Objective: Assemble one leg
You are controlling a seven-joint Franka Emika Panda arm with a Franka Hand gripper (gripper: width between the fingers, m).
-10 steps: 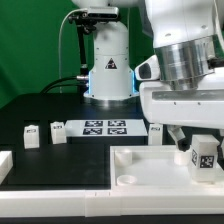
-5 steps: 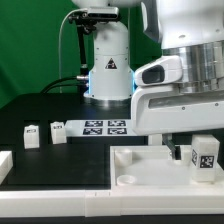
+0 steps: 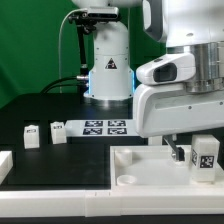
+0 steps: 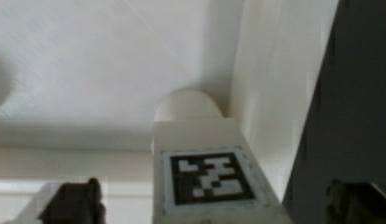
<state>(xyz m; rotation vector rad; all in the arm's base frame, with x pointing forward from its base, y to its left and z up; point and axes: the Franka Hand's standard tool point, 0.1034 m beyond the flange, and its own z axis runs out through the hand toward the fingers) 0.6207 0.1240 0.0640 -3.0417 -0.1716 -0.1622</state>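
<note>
A white leg (image 3: 205, 158) with a black-and-white tag stands upright at the corner of the large white tabletop (image 3: 150, 160) on the exterior view's right. My gripper (image 3: 200, 148) hangs over it, open, one dark finger (image 3: 178, 152) showing beside the leg. In the wrist view the leg (image 4: 208, 165) sits midway between the fingertips (image 4: 74, 203), with a clear gap on each side of my gripper (image 4: 216, 208). The leg's rounded end (image 4: 190, 102) points at the tabletop (image 4: 101, 70). I cannot tell whether it sits in a socket.
Two more legs (image 3: 31, 135) (image 3: 57, 131) stand on the black table at the exterior view's left, a third (image 3: 155, 130) behind the tabletop. The marker board (image 3: 105, 127) lies in front of the robot base. A round socket (image 3: 128, 180) shows in the tabletop's near corner.
The arm's wrist housing has come down slightly. The leg has stayed upright at nearly the same spot on the tabletop.
</note>
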